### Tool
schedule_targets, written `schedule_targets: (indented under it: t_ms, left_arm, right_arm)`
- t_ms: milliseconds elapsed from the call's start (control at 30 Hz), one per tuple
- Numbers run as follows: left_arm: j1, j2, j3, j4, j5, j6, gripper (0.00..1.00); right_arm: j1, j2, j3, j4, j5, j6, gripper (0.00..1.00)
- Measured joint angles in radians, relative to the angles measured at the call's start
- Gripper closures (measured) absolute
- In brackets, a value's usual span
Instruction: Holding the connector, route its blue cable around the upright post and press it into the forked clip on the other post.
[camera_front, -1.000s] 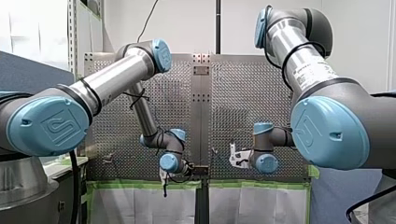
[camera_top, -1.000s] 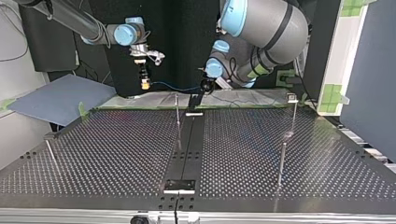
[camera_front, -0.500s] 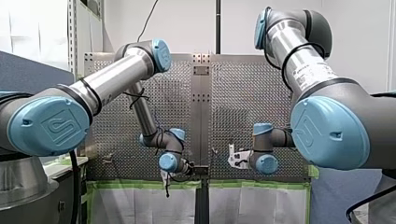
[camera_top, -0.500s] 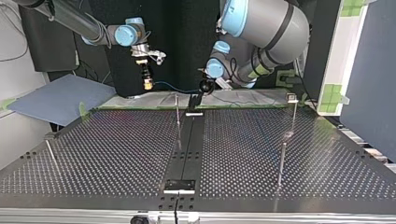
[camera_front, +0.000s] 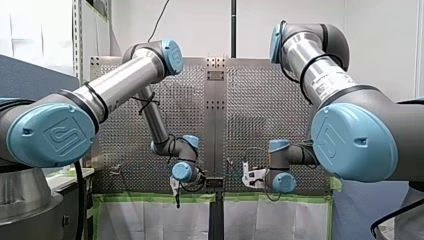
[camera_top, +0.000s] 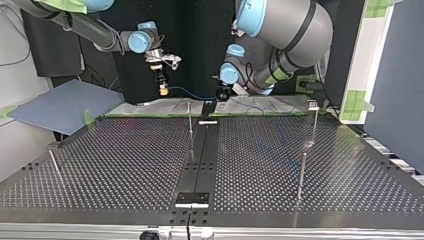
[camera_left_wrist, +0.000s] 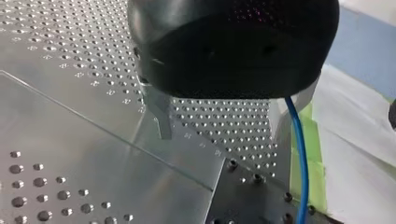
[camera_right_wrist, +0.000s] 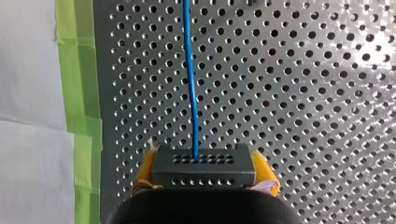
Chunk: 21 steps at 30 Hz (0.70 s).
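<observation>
right gripper (camera_right_wrist: 205, 170) clamping connector (camera_right_wrist: 219, 175) in yellow pads (camera_right_wrist: 145, 168) | blue cable (camera_right_wrist: 190, 93) running ahead over bench (camera_right_wrist: 303, 93) | left gripper (camera_left_wrist: 219, 126) gaping, cable passing just beside | only top view showing upright post (camera_top: 190, 122) on bench

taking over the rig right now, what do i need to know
Right gripper: shut on the connector, yellow pads either side of it.
Left gripper: open; the blue cable runs past beside it.
In the top view the cable hangs between both grippers, on the arms' side of the upright post; the forked clip seems to be the head of the post at that view's right.
Done: connector grasped. Left: route around the post, press into the clip.
</observation>
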Motion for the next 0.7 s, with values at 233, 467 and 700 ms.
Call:
schedule_targets:
  t_ms: [233,467,700]
  left_arm:
    - [-0.006,0.0,0.0,0.0,-0.045,0.007,0.0]
    - [-0.024,0.0,0.0,0.017,-0.059,0.043,0.0]
    - [-0.059,0.0,-0.001,0.027,-0.1,0.098,0.0]
  right_arm:
    - [0.007,0.013,-0.017,0.007,-0.029,-0.005,1.0]
    - [0.016,0.029,-0.037,0.022,-0.036,-0.009,1.0]
    - [0.022,0.035,-0.049,0.028,-0.038,-0.011,1.0]
